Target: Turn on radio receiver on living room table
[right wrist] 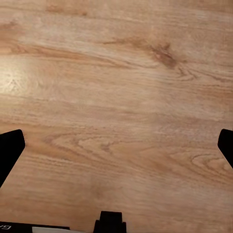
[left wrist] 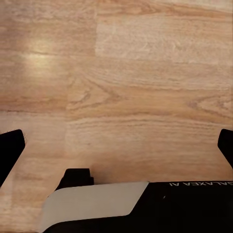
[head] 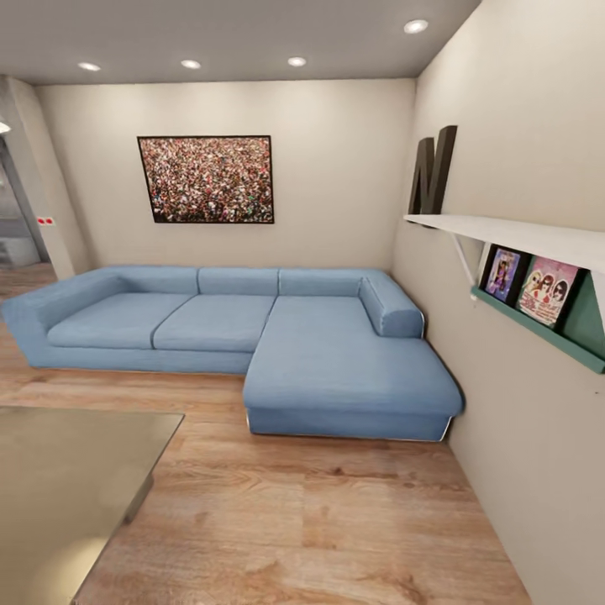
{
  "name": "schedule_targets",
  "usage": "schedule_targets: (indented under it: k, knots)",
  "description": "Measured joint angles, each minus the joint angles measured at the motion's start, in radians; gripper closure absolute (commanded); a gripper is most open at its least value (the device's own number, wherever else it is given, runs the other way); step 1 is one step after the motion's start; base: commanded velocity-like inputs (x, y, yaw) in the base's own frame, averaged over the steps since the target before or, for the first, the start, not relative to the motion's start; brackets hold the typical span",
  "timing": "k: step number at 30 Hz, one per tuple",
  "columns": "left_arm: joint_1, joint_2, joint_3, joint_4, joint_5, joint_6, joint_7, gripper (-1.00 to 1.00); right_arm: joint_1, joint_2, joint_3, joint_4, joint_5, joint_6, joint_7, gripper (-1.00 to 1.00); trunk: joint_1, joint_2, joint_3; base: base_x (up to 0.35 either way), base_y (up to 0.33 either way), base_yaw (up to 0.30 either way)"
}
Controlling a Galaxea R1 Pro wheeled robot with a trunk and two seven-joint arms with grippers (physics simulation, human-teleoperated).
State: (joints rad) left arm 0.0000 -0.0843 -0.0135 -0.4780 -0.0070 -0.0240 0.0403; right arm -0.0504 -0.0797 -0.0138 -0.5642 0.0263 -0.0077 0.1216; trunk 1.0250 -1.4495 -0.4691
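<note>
The corner of the low table (head: 59,479) with its grey glossy top reaches in at the lower left of the head view; the part in view carries nothing and the radio receiver is out of view. My left gripper (left wrist: 119,141) hangs open over bare wood plank floor, its dark fingertips (left wrist: 10,148) far apart at the frame's sides. My right gripper (right wrist: 119,143) is open too, fingertips (right wrist: 9,148) spread wide above the floor, nothing between them.
A blue sectional sofa (head: 252,336) fills the far side of the living room under a framed picture (head: 207,179). A white wall shelf (head: 521,235) and a green ledge with pictures (head: 538,323) jut from the right wall. Wood floor (head: 319,521) lies between table and sofa.
</note>
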Motion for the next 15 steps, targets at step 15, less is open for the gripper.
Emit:
schedule_targets:
  k: [15]
  knots:
    - [0.0,0.0,0.001,0.0,0.0,0.0,0.0,-1.0,0.0,0.0,0.001,0.001,0.0,-0.001,0.0,-1.0,0.0,0.0,0.0,0.0,0.0,0.291]
